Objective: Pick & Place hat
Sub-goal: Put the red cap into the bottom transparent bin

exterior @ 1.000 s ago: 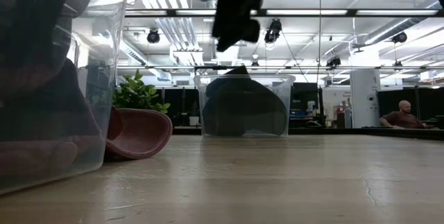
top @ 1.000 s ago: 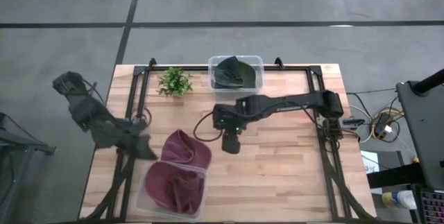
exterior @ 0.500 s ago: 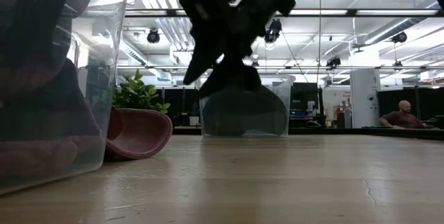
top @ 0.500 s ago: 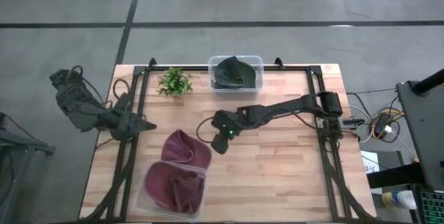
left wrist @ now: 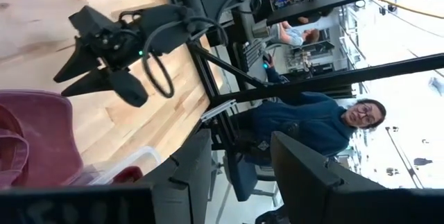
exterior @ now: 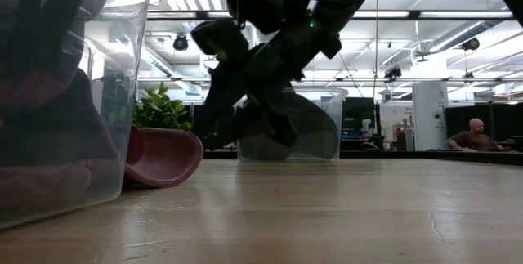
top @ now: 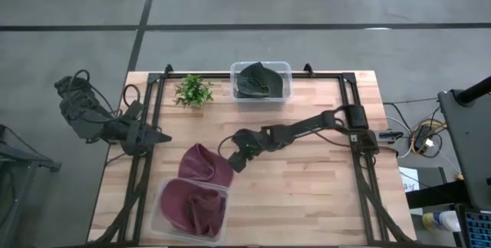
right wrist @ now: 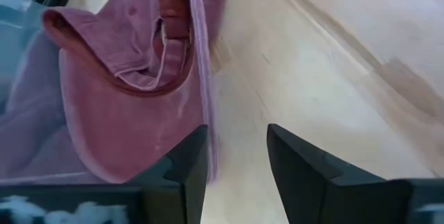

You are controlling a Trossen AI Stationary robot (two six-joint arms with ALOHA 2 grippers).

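The maroon hat [top: 205, 164] lies on the table [top: 307, 186] toward its left edge, touching the clear bin [top: 192, 208]. The right gripper [top: 235, 158], fingers spread, hangs just beside it. The left gripper [top: 157, 137], also spread, waits over the table's left side.

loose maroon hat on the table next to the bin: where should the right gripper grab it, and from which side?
Probably the edge facing the right gripper. The maroon hat lies on the wood against the clear bin, so that side is blocked; the table-centre side is free. In the right wrist view its thin edge lies just ahead of the open fingers. Come in low from there and pinch it.
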